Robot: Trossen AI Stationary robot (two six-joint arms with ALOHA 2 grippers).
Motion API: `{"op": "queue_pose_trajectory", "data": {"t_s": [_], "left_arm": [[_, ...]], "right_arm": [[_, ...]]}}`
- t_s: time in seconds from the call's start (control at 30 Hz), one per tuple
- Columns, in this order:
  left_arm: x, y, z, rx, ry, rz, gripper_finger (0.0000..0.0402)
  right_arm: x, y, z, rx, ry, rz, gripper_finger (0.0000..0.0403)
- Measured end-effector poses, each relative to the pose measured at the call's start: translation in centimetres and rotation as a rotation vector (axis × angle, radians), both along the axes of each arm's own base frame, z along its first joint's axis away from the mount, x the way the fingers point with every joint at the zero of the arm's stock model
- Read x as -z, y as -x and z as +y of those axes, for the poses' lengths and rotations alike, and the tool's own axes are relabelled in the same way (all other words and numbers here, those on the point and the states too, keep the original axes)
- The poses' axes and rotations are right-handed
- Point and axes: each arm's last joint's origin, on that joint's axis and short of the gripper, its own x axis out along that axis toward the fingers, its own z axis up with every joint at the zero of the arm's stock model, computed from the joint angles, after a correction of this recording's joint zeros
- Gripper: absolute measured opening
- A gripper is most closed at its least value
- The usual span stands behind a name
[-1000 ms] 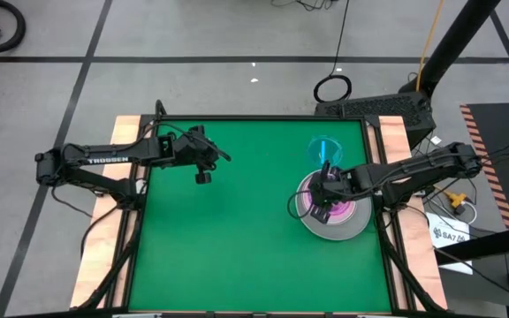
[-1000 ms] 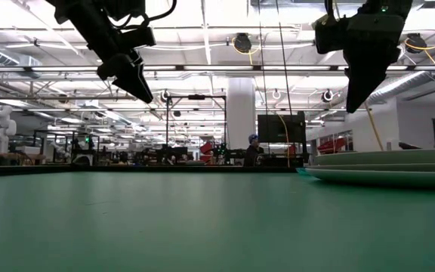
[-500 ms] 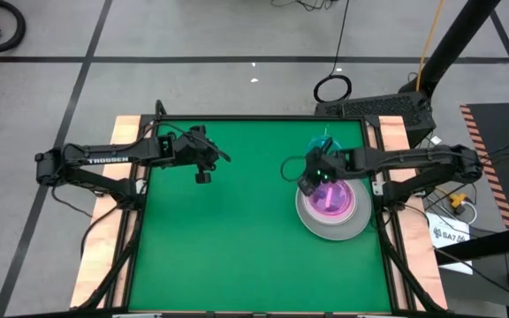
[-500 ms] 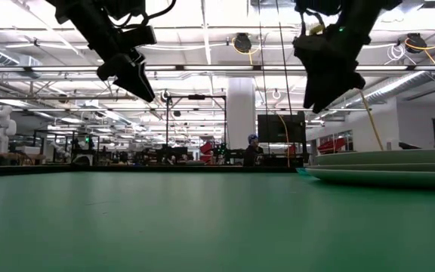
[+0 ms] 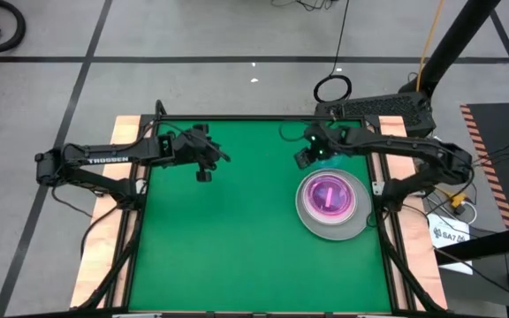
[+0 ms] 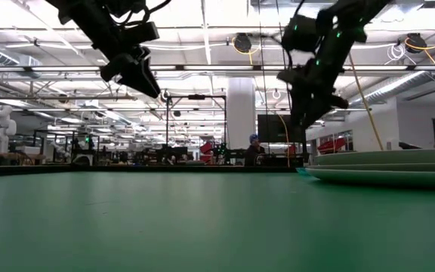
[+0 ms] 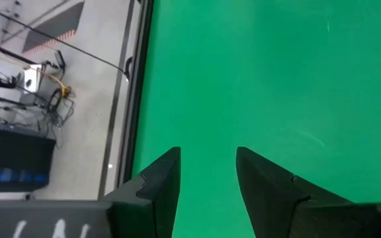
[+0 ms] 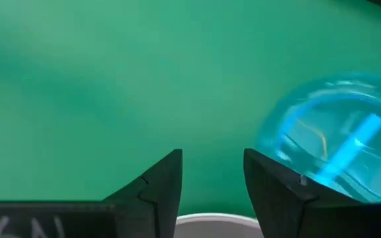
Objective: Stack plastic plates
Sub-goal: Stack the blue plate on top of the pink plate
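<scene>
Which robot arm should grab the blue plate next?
Probably the right. The right gripper hangs open, empty, at the table's far edge, and the blue plate shows just past its fingers. The stack lies on that side too. The left gripper hangs open over bare mat, farther away.

The table (image 5: 237,230) is covered in plain bright green, framed by pale wood-coloured boards (image 5: 122,132). Both arms are dark, nearly black. Just beside the right gripper (image 8: 211,192), the small translucent plate (image 8: 333,142) is light blue with 1 brighter blue streak. Near that gripper in the high view, the stack (image 5: 331,205) shows a grey rim around a pink, magenta-tinged centre (image 5: 329,194) (a pale ring between them). The left gripper (image 7: 207,182) hangs over plain green.
</scene>
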Motion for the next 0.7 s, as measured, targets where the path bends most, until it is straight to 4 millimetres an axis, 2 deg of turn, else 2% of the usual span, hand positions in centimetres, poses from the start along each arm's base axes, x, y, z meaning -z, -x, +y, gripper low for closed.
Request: {"op": "queue_pose_trajectory", "data": {"t_s": [0.2, 0.43, 0.57, 0.7], "left_arm": [[-0.1, 0.2, 0.8, -0.003, -0.035, 0.005, 0.0154], [-0.7, 0.2, 2.3, -0.040, -0.082, -0.047, 0.0154], [-0.9, 0.3, 2.9, -0.061, -0.095, -0.068, 0.0154], [-0.9, 0.5, 3.3, -0.073, -0.101, -0.067, 0.0154]], "right_arm": [[2.3, 1.7, -3.8, 0.114, -0.091, 0.121, 0.0153], [3.5, 5.9, -7.6, 0.289, -0.156, 0.265, 0.0153], [3.9, 7.7, -8.9, 0.362, -0.179, 0.317, 0.0153], [4.2, 8.3, -9.5, 0.379, -0.191, 0.326, 0.0153]]}}
